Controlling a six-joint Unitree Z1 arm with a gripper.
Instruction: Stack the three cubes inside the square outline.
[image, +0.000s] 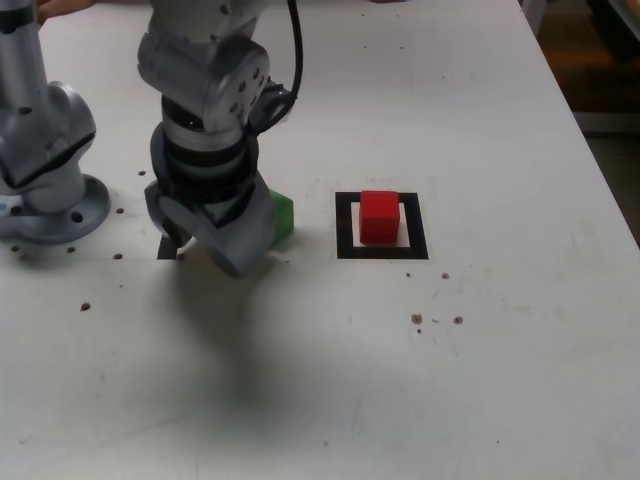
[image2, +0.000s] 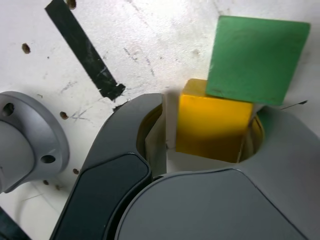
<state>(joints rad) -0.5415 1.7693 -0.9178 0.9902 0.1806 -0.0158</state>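
Wrist view: gripper (image2: 206, 122) jaws part-open astride yellow cube (image2: 212, 125), visible gap on one side; contact on the other unclear. Green cube (image2: 257, 60) right by yellow, can't tell if touching. Exterior view: red cube (image: 379, 217) sits inside square outline (image: 345, 225), to the right of the arm (image: 205, 150).

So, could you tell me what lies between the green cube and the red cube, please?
Bare white table, then the outline's black tape, in the exterior view.
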